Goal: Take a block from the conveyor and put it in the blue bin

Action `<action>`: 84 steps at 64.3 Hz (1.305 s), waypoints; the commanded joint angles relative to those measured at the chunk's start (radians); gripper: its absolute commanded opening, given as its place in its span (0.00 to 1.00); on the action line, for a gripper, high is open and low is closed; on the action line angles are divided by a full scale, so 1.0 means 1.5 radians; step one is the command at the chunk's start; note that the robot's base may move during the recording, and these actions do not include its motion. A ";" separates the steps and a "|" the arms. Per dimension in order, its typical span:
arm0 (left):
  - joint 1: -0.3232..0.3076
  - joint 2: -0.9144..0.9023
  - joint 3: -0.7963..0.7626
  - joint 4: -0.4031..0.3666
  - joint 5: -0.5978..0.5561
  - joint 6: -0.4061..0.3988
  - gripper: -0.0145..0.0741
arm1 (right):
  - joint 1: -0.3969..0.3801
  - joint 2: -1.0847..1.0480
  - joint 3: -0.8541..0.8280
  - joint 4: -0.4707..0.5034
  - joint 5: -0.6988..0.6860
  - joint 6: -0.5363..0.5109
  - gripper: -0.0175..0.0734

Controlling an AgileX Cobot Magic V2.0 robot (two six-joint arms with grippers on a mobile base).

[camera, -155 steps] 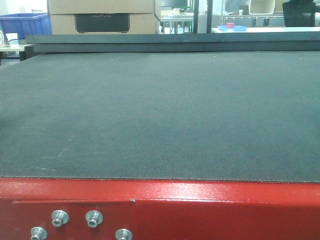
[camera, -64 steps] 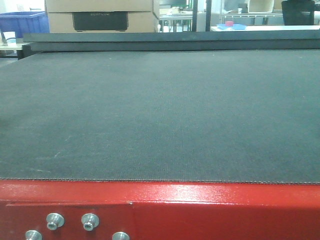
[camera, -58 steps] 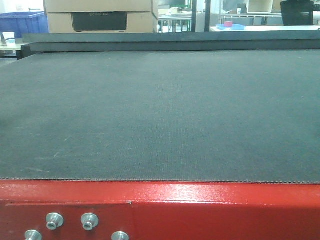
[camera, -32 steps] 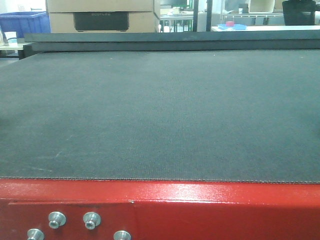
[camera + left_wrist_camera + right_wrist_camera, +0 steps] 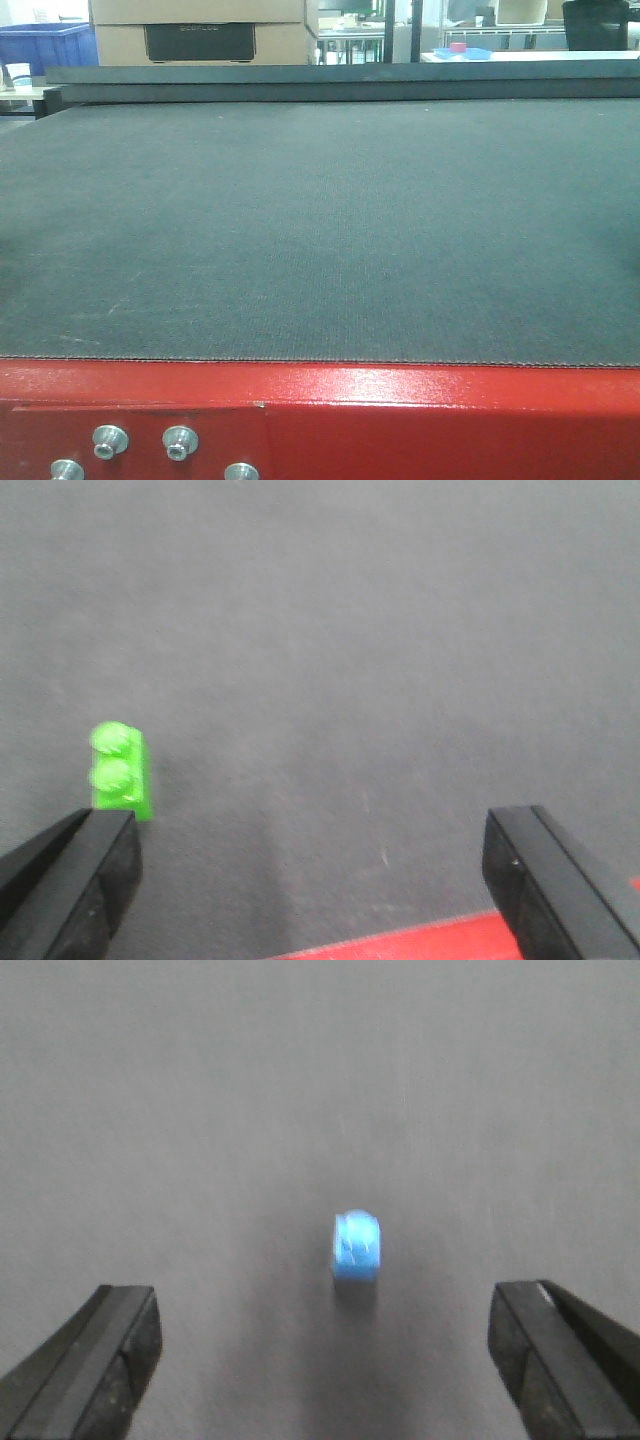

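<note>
In the front view the conveyor [image 5: 320, 220] fills almost the whole picture: a wide, flat belt of dark grey-green woven fabric, with a few pale specks on it. Its near edge lies on a glossy red frame [image 5: 400, 400] with silver bolts [image 5: 180, 441] at the lower left. Behind the far edge of the belt the room is bright. Cardboard boxes [image 5: 200, 30] stand at the upper left, and a blue bin [image 5: 45, 45] stands to the left of them, with a white cup [image 5: 17, 75] in front of it. On the far right there is a light table [image 5: 540, 57] with a small blue tray [image 5: 470, 53], and a dark container [image 5: 600, 25] is in the corner. In the left wrist view my left gripper [image 5: 310, 880] hangs over the belt with its two black fingers [image 5: 70, 880] wide apart and nothing between them. A green block [image 5: 122, 772] lies on the belt just at the tip of the left finger; I cannot tell if it touches. A thin strip of the red frame shows at the bottom. In the right wrist view my right gripper [image 5: 325, 1360] is also spread wide, fingers [image 5: 560, 1355] at both lower corners. A small blue block [image 5: 357, 1247] sits on the grey belt ahead, about midway between them and apart from both.
</note>
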 commanded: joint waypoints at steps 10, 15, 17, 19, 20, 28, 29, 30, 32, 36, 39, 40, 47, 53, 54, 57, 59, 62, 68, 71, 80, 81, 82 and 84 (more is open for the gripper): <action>-0.025 0.014 -0.011 0.001 -0.006 -0.005 0.84 | -0.018 0.162 -0.112 -0.046 0.113 -0.019 0.82; -0.025 0.014 -0.011 0.001 -0.006 -0.005 0.84 | -0.043 0.202 -0.118 -0.019 0.115 -0.037 0.82; -0.025 0.014 -0.011 0.001 -0.006 -0.005 0.84 | -0.055 0.215 -0.118 0.004 0.115 -0.056 0.82; -0.025 0.014 -0.011 0.001 -0.006 -0.005 0.84 | -0.072 0.232 -0.118 0.039 0.117 -0.084 0.82; -0.025 0.014 -0.011 0.001 -0.006 -0.005 0.84 | -0.079 0.239 -0.118 0.063 0.118 -0.095 0.82; -0.025 0.014 -0.011 0.001 -0.006 -0.005 0.84 | -0.125 0.293 -0.118 0.107 0.087 -0.149 0.82; -0.025 0.014 -0.011 0.001 -0.006 -0.005 0.84 | -0.127 0.298 -0.118 0.107 0.082 -0.152 0.82; -0.025 0.014 -0.011 0.001 -0.006 -0.005 0.84 | -0.129 0.302 -0.118 0.107 0.077 -0.157 0.82; -0.025 0.014 -0.011 0.001 -0.006 -0.005 0.84 | -0.129 0.314 -0.118 0.107 0.068 -0.164 0.82; -0.025 0.014 -0.011 0.001 -0.006 -0.005 0.84 | -0.127 0.334 -0.118 0.107 0.057 -0.166 0.82; -0.025 0.014 -0.011 0.001 -0.006 -0.005 0.84 | -0.121 0.348 -0.118 0.107 0.054 -0.166 0.82; -0.025 0.014 -0.011 0.001 -0.006 -0.005 0.84 | -0.119 0.352 -0.118 0.107 0.054 -0.166 0.82; -0.025 0.014 -0.011 0.001 -0.006 -0.005 0.84 | -0.108 0.388 -0.117 0.105 0.034 -0.166 0.82; -0.025 0.014 -0.011 0.001 -0.006 -0.005 0.84 | -0.105 0.417 -0.110 0.103 0.005 -0.166 0.82; -0.025 0.014 -0.011 0.001 -0.006 -0.005 0.84 | -0.105 0.421 -0.108 0.103 0.001 -0.166 0.82; -0.025 0.014 -0.011 0.001 -0.006 -0.005 0.84 | -0.105 0.434 -0.102 0.103 -0.010 -0.166 0.82; -0.025 0.014 -0.011 0.001 -0.006 -0.005 0.84 | -0.105 0.442 -0.099 0.101 -0.018 -0.166 0.82; -0.025 0.014 -0.011 0.001 -0.006 -0.005 0.84 | -0.105 0.456 -0.091 0.098 -0.029 -0.166 0.82; -0.025 0.014 -0.011 0.001 -0.004 -0.005 0.84 | -0.105 0.479 -0.076 0.094 -0.064 -0.166 0.82; -0.025 0.014 -0.011 0.001 -0.003 -0.005 0.84 | -0.105 0.490 -0.070 0.093 -0.075 -0.166 0.82; -0.025 0.014 -0.011 0.001 -0.002 -0.005 0.84 | -0.105 0.526 -0.068 0.092 -0.088 -0.166 0.82; -0.025 0.014 -0.011 0.001 -0.002 -0.005 0.84 | -0.105 0.529 -0.068 0.092 -0.091 -0.166 0.82; -0.025 0.014 -0.011 0.001 -0.002 -0.005 0.84 | -0.105 0.532 -0.068 0.092 -0.092 -0.166 0.82; -0.025 0.014 -0.011 0.001 -0.002 -0.005 0.84 | -0.105 0.534 -0.068 0.092 -0.098 -0.166 0.82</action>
